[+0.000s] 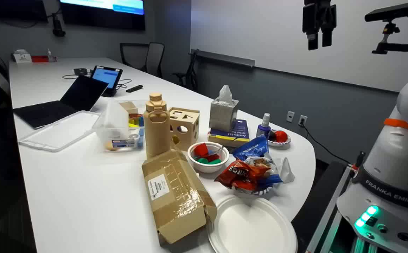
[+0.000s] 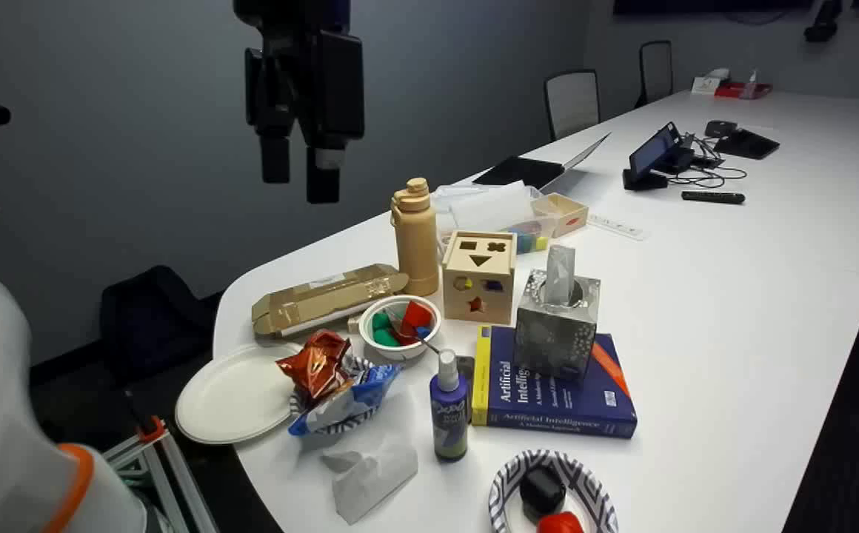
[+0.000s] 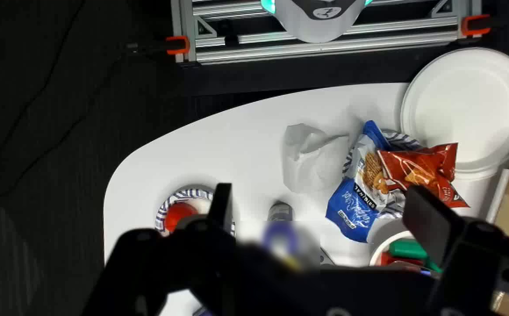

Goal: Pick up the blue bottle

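Parted jaws, holding nothing, hang well above the smooth white table (image 2: 733, 296), where a descent set off-centre could catch the thick, rectangular dark-blue book (image 2: 548, 407) and topple the slim, white-capped, purple-blue plastic bottle (image 2: 449, 411) standing just beside it, near the table's rounded edge.

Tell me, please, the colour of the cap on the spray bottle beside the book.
Whitish. The cap of the spray bottle shows best in an exterior view.

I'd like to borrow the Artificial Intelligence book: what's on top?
A silvery tissue box, a tissue poking out, stands on the book; the part directly beneath the box is covered.
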`<state>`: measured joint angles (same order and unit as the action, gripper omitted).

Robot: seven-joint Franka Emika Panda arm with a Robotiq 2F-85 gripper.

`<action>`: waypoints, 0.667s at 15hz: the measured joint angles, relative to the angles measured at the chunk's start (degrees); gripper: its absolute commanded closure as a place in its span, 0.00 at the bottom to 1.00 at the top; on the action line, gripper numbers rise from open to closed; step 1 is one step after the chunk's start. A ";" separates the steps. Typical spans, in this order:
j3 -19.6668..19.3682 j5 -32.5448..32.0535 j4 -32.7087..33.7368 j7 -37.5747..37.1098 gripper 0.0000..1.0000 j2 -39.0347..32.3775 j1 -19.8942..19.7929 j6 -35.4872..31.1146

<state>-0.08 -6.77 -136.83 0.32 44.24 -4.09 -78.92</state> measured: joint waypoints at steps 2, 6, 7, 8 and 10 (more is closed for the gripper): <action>0.00 0.00 0.02 0.00 0.00 0.00 0.00 -0.03; -0.05 0.81 -0.31 -2.08 0.00 -0.51 0.11 -1.12; -0.05 1.37 -0.61 -4.00 0.00 -0.78 0.05 -2.07; -0.03 1.84 -1.14 -6.12 0.00 -1.00 -0.05 -3.62; 0.17 2.35 -2.60 -10.35 0.00 -1.26 -0.31 -7.28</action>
<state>0.09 -4.42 -139.43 -10.04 42.98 -4.41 -86.20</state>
